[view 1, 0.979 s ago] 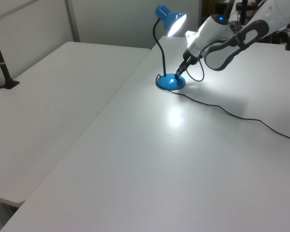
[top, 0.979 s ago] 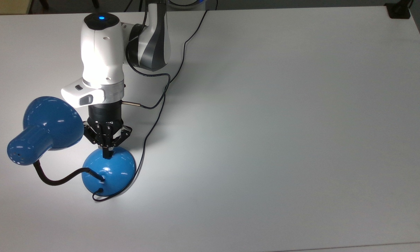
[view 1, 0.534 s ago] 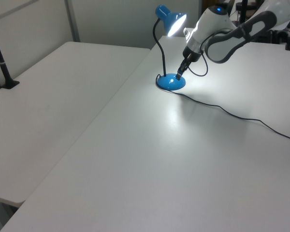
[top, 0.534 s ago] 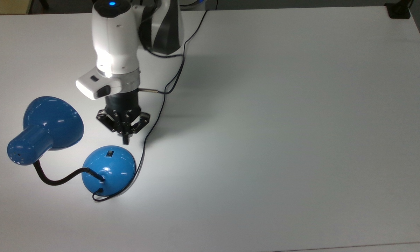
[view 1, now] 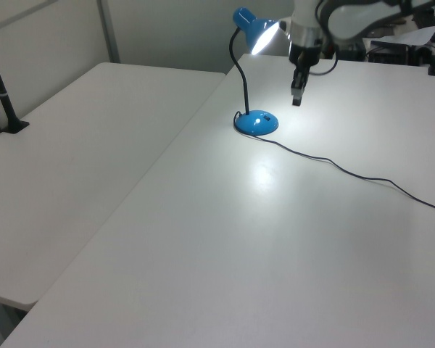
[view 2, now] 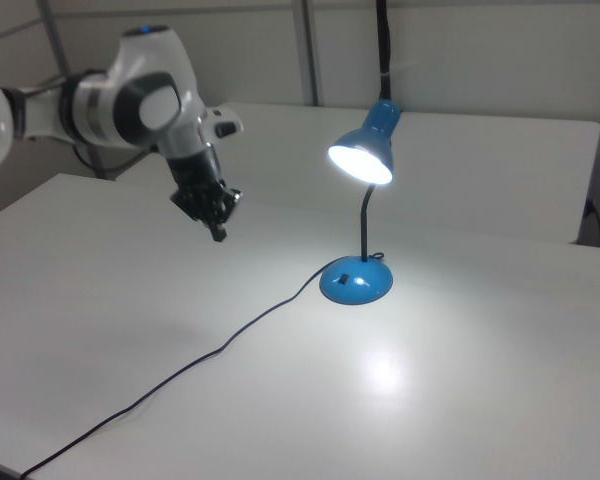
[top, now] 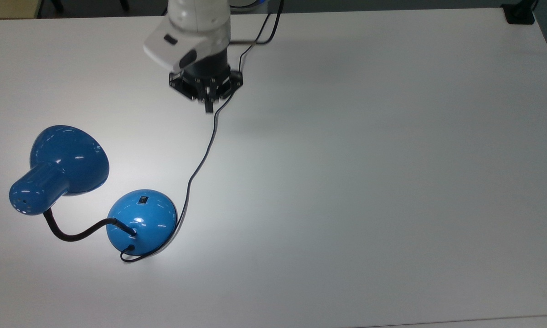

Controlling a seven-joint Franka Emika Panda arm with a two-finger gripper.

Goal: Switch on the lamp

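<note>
The glossy blue lamp stands on the white table, its round base (top: 141, 222) at the top view's lower left, with a small black switch (top: 142, 199) on top. Its bell shade (top: 68, 160) (view 2: 364, 154) glows, and a bright patch of light lies on the table beside the base (view 2: 355, 280) (view 1: 257, 122). A black gooseneck (top: 77, 233) joins shade and base. My gripper (top: 208, 108) (view 2: 218, 234) (view 1: 296, 99) hangs in the air well away from the base, fingers shut together, holding nothing.
The lamp's thin black cord (top: 200, 161) runs from the base across the table under my gripper and off the far edge. A second white table (view 1: 72, 145) adjoins in the left view's left, with a black clamp (view 1: 7, 116) on it.
My gripper lifted off the switch on the lamp's base and drew back, up and away toward the arm's base. The lamp stays lit and has not moved.
</note>
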